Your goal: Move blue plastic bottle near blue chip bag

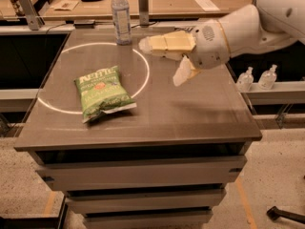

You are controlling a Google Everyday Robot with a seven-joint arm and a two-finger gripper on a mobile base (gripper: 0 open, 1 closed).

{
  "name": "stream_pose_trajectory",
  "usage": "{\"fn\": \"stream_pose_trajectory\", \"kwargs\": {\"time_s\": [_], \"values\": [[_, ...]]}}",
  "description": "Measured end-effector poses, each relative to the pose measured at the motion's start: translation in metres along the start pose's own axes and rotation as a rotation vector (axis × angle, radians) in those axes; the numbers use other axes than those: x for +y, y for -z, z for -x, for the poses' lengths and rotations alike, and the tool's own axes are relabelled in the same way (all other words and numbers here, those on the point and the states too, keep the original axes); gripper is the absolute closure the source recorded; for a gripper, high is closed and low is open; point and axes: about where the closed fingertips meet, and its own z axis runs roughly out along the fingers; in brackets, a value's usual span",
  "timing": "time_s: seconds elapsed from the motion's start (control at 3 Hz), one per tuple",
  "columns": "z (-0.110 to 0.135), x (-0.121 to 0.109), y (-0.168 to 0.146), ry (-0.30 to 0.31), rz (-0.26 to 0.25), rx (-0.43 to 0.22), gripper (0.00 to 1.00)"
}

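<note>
The blue plastic bottle (121, 17) stands upright at the far edge of the dark table (190, 113), clear with a white cap and a pale label. My gripper (161, 61) hovers over the far middle of the table, just right of the bottle and apart from it. It is open and empty: one pale finger (167, 43) reaches left toward the bottle, the other (182, 74) hangs lower. The blue chip bag is hidden behind my gripper and wrist.
A green Kettle chip bag (101, 92) lies on the left half of the table, across a white circle line (144, 75). A grey post (143, 5) stands behind the bottle. Two small clear bottles (257, 78) sit on a shelf to the right. A wooden counter lies behind.
</note>
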Motion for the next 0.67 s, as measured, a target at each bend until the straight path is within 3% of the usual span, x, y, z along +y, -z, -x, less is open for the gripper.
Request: {"fn": "stream_pose_trajectory", "kwargs": {"time_s": [0.33,0.67], "values": [[-0.018,0.015,-0.013,-0.064,0.137,-0.073,0.00],[-0.029,0.020,-0.030,-0.149,0.212,-0.093,0.00]]}}
